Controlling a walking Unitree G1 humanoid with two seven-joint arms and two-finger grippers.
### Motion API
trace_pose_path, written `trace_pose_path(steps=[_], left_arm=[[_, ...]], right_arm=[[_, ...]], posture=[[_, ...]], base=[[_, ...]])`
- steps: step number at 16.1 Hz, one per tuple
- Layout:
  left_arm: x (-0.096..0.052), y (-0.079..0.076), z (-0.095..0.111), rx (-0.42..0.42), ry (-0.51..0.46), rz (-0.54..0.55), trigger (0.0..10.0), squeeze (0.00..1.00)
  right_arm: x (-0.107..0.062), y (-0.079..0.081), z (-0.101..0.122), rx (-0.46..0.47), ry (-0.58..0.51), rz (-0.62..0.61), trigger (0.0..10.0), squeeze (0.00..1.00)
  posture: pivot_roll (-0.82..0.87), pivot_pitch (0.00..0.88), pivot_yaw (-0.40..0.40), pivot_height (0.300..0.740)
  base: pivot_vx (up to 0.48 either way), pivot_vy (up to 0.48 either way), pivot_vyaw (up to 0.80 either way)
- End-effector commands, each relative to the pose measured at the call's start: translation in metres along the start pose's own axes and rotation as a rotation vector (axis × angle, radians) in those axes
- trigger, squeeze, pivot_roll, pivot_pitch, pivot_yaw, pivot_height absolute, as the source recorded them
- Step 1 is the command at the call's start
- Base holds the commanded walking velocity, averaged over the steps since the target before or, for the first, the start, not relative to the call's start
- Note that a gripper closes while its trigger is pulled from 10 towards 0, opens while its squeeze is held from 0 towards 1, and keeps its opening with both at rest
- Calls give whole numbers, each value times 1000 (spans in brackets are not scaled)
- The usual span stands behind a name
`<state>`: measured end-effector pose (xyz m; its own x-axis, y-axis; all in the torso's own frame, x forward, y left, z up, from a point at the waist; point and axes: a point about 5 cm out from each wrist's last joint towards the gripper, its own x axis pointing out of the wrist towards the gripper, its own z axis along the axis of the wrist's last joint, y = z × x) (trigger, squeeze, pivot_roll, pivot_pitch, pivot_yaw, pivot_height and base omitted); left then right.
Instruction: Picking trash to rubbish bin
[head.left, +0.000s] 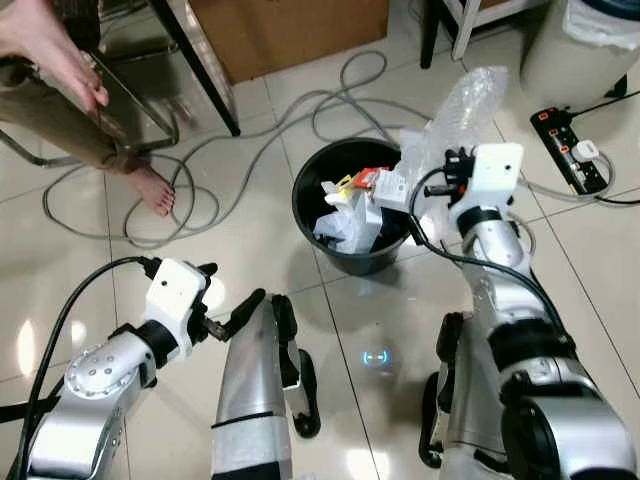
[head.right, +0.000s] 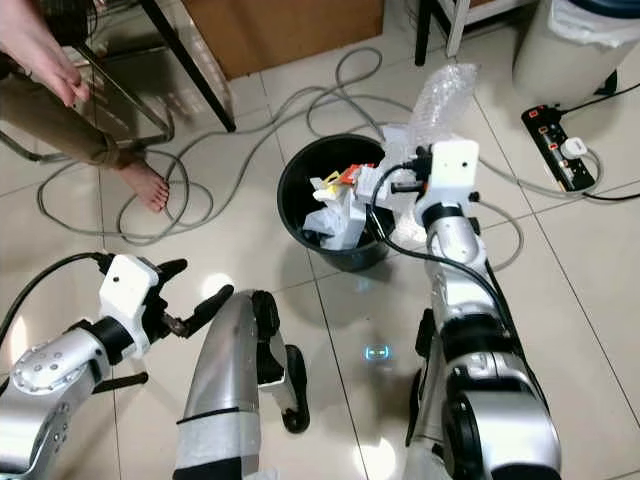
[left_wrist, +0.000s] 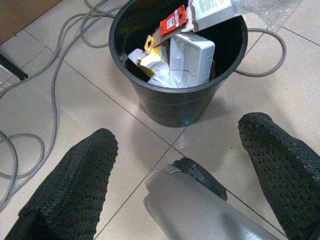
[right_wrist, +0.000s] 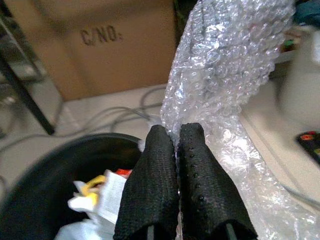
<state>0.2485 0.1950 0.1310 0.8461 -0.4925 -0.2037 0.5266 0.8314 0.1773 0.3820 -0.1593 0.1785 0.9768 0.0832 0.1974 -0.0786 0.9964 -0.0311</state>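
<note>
A black round rubbish bin stands on the tiled floor ahead, holding white boxes and red and yellow packaging. My right gripper is shut on a sheet of clear bubble wrap, held just over the bin's right rim; the wrap stands up above the gripper and drapes beside the bin. My left gripper hangs low at the left, open and empty, well short of the bin.
Grey cables loop over the floor left of and behind the bin. A person's bare foot and a chair's black leg are at the far left. A cardboard box stands behind, a power strip at right. My own silver leg is below.
</note>
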Motion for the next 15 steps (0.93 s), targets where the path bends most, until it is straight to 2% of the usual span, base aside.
trace_pose_path(steps=[1,3,4,6,7,10,11,15], left_arm=[[-7,1,-4,-16,28,17,10000,0],[-7,1,-2,-18,28,18,10000,0],[-10,1,2,-22,26,22,10000,0],[-12,1,4,-28,26,22,10000,0],[-12,0,7,-58,16,30,10000,0],[-8,-5,14,-108,-12,25,10000,0],[-6,-8,16,-144,-20,17,10000,0],[-3,-17,20,-171,-34,-18,10000,0]], right_arm=[[1,13,-4,34,3,56,0,0],[4,21,-2,48,-8,95,0,0],[10,39,5,111,-35,179,0,0],[13,52,8,147,-47,224,0,0],[13,56,7,186,-45,228,0,0],[10,57,0,218,-29,220,0,0],[9,54,-3,223,-24,217,0,0],[9,42,-6,216,-18,191,0,0]], posture=[[217,476,183,540],[231,480,188,540],[245,484,197,540],[256,487,206,540],[262,488,207,540],[255,491,203,540],[253,491,202,540],[231,485,192,540]], base=[[0,0,0],[0,0,0],[0,0,0],[0,0,0],[0,0,0],[0,0,0],[0,0,0],[0,0,0]])
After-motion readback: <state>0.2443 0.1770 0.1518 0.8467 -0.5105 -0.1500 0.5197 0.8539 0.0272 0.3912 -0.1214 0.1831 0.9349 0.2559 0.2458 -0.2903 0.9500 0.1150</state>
